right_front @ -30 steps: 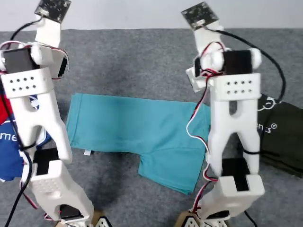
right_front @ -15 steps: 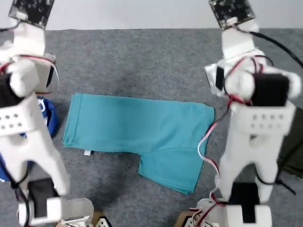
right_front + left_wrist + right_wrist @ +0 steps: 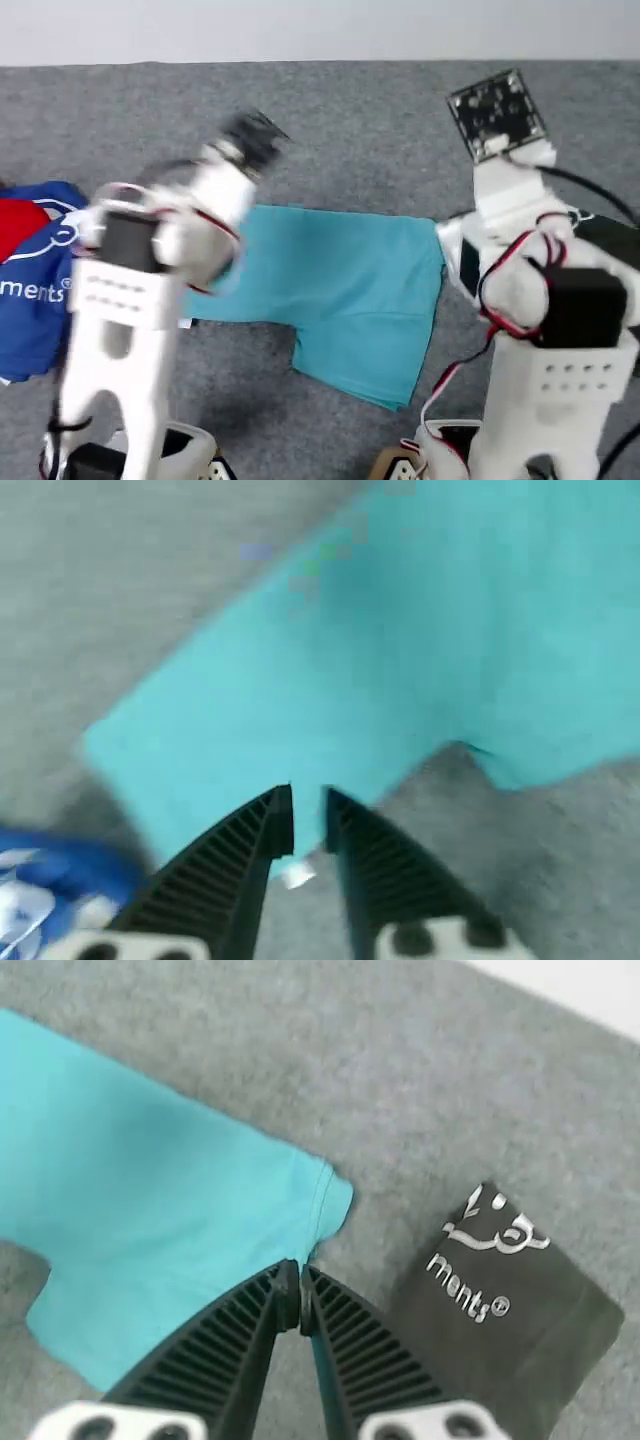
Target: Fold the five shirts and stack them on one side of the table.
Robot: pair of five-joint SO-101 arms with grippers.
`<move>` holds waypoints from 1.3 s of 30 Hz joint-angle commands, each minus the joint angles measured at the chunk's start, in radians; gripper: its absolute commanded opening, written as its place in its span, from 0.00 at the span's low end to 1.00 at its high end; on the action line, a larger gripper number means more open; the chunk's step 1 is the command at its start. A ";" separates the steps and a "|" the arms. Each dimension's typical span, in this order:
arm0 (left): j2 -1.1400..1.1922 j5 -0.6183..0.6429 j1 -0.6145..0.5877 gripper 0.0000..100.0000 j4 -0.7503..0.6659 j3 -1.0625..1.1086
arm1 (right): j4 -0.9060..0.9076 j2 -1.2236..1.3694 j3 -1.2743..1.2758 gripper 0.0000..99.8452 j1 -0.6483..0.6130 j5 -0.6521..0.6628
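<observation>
High view shows the teal shirt (image 3: 340, 290) lying flat on the grey worktop (image 3: 350, 130), with one sleeve pointing toward the arm bases, so its folding is not finished. A blue and red shirt (image 3: 35, 290) lies just past the teal shirt's left edge. A folded dark shirt (image 3: 500, 1300) sits just beyond its right corner.

The left pincer (image 3: 308, 815) hangs over the teal shirt's near-left edge with only a narrow slit between its tips, holding nothing. The right pincer (image 3: 300, 1295) hovers above the teal shirt's right corner, its tips pressed together and empty.

I judge the step in hand to be the approach for the next fold of the teal shirt. The next move calls for the left pincer to spread, drop onto the teal shirt's sleeve and pinch the cloth without snagging the worktop cover.

Against half a second ago, the left arm (image 3: 160, 270) has swung inward and now covers the teal shirt's left edge, baring more of the blue and red shirt. The right arm (image 3: 540, 300) has risen higher beside the teal shirt's right edge. The teal shirt itself has not shifted.
</observation>
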 commanded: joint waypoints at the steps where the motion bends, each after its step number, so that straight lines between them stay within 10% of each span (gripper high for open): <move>1: -0.035 -0.011 0.146 0.16 -0.089 0.133 | 0.041 -0.074 0.061 0.01 0.013 0.000; 14: -0.029 0.028 0.516 0.21 -0.358 0.444 | 0.039 -0.176 0.086 0.02 0.292 0.000; 39: 0.408 0.040 0.552 0.20 -0.557 0.437 | 0.039 -0.209 0.087 0.08 0.308 -0.008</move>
